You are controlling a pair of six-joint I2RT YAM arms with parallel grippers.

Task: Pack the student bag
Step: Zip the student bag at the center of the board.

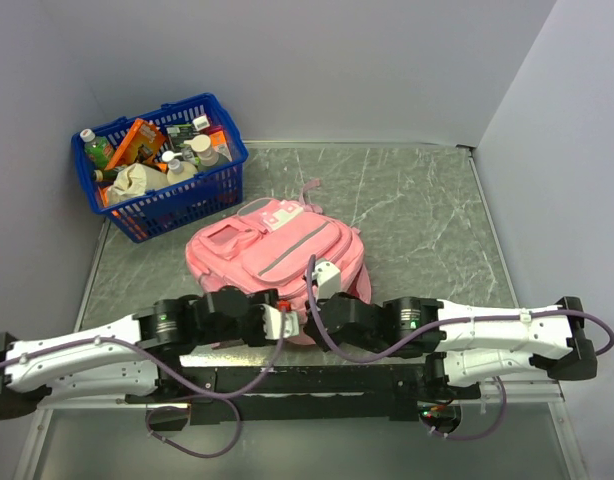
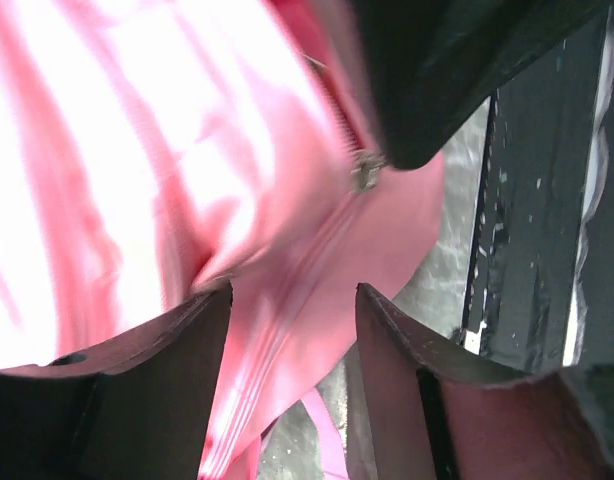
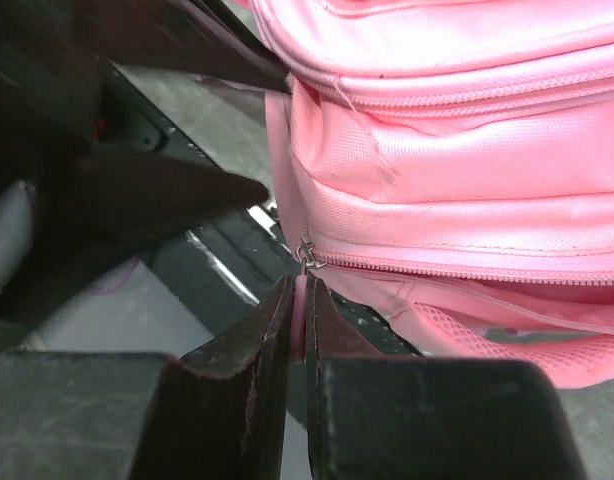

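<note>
The student bag (image 1: 272,250) lies flat in the middle of the table, a pink backpack with a grey stripe. Both grippers meet at its near edge. My right gripper (image 3: 300,285) is shut on the pink zipper pull (image 3: 302,300), just below the metal slider (image 3: 307,252) at the end of a closed zip on the bag (image 3: 447,150). My left gripper (image 2: 294,290) stands open, its jaws apart around a fold of the bag's pink fabric (image 2: 137,180) with a zip line running between them. The slider (image 2: 365,172) shows just beyond, under the right gripper's dark finger (image 2: 447,70).
A blue plastic basket (image 1: 177,205) full of bottles and packets stands at the back left, close to the bag's far corner. Grey walls close in the table on the left, back and right. The arms' black mounting rail (image 1: 317,380) runs along the near edge.
</note>
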